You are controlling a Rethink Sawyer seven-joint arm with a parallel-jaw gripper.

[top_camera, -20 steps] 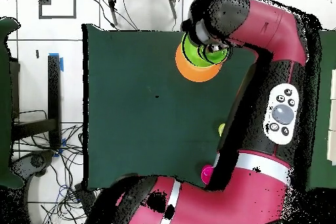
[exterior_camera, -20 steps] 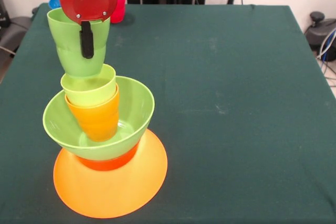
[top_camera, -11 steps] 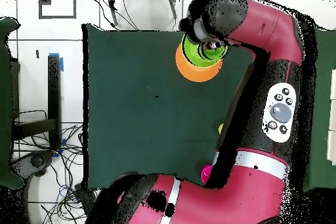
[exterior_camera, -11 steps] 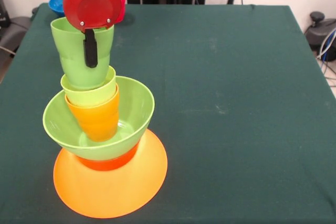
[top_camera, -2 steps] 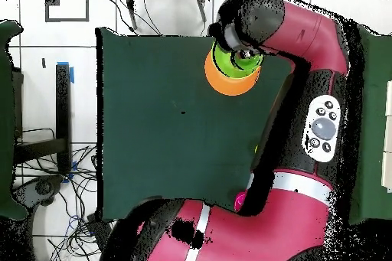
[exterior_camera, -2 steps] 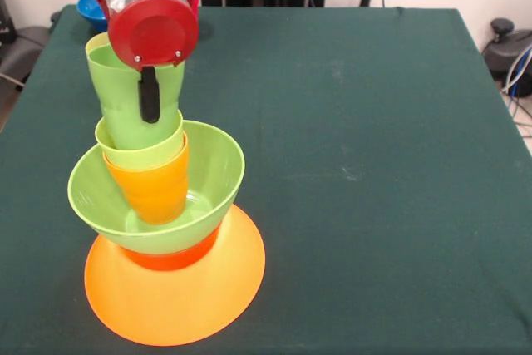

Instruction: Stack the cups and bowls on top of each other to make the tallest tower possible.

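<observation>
- Gripper [exterior_camera, -2 steps: 148,81] clamps the darker green cup [exterior_camera, -2 steps: 133,106], seated partly inside the lime cup [exterior_camera, -2 steps: 141,149] atop the tower [exterior_camera, -2 steps: 162,230].
- Stacking step looks nearly finished.
- Next move, likely: release, then lift straight above the tower.

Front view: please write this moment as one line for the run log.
gripper: shut on green cup | green cup: sits in lime cup | tower base: large orange bowl | blue bowl: unstacked

glossy smooth plastic lime green bowl [exterior_camera, -2 steps: 212,180] and orange cup [exterior_camera, -2 steps: 158,189] on a matt cloth-covered table [exterior_camera, -2 steps: 366,122].
</observation>
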